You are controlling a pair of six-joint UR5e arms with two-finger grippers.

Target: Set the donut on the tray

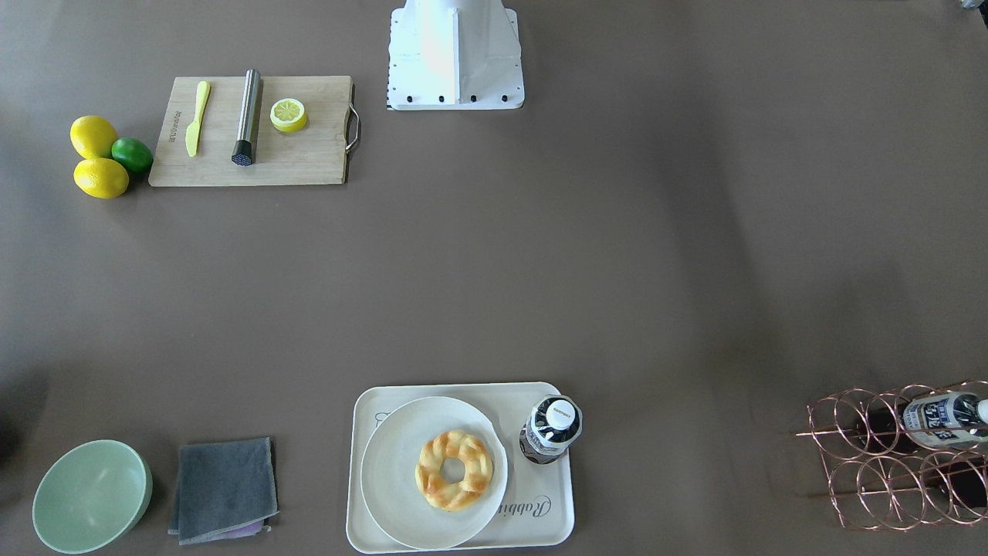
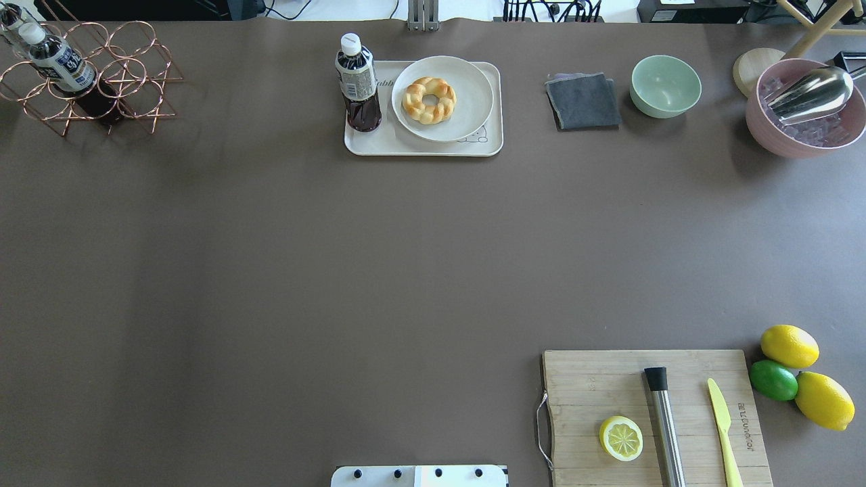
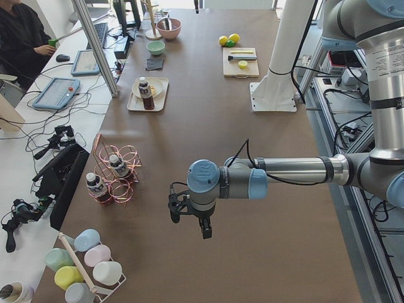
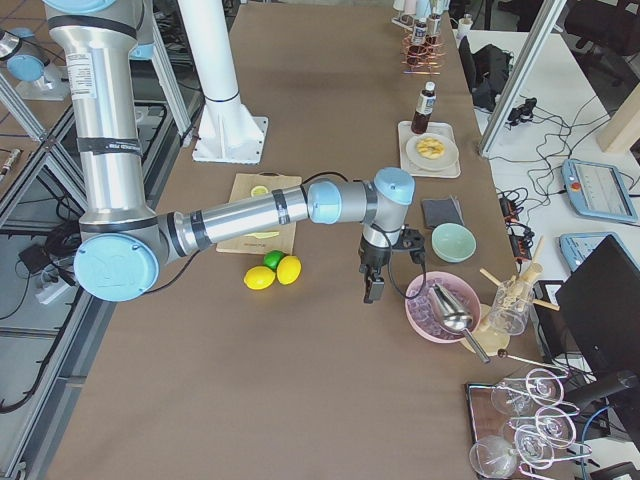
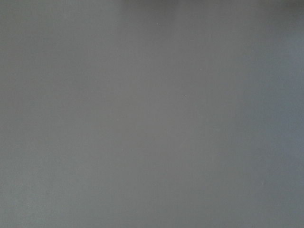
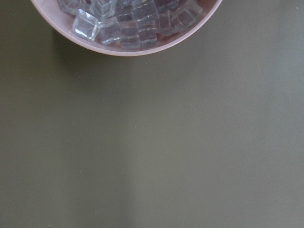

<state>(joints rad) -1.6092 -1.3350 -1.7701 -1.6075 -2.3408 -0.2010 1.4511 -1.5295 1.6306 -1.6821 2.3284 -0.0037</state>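
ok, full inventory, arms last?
donut: 1, golden, on plate
plate: 1, white, on tray
tray: 1, cream, far edge
bottle: 1, dark, on tray
cloth: 1, grey, beside tray
green bowl: 1, beside cloth
pink bowl: 1, holds ice, scoop
wire rack: 1, copper, holds bottles
cutting board: 1, wood, carries lemon half, cylinder, knife
lemons: 2, yellow, beside board
lime: 1, green, beside lemons
left gripper: 1, black, over table
right gripper: 1, black, near pink bowl

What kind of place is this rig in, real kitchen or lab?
Probably a robotics lab staged with kitchen props: a silver-and-blue robot arm over a brown-covered table, a seated person in black beside pendant-style tablets, and aluminium frame posts.
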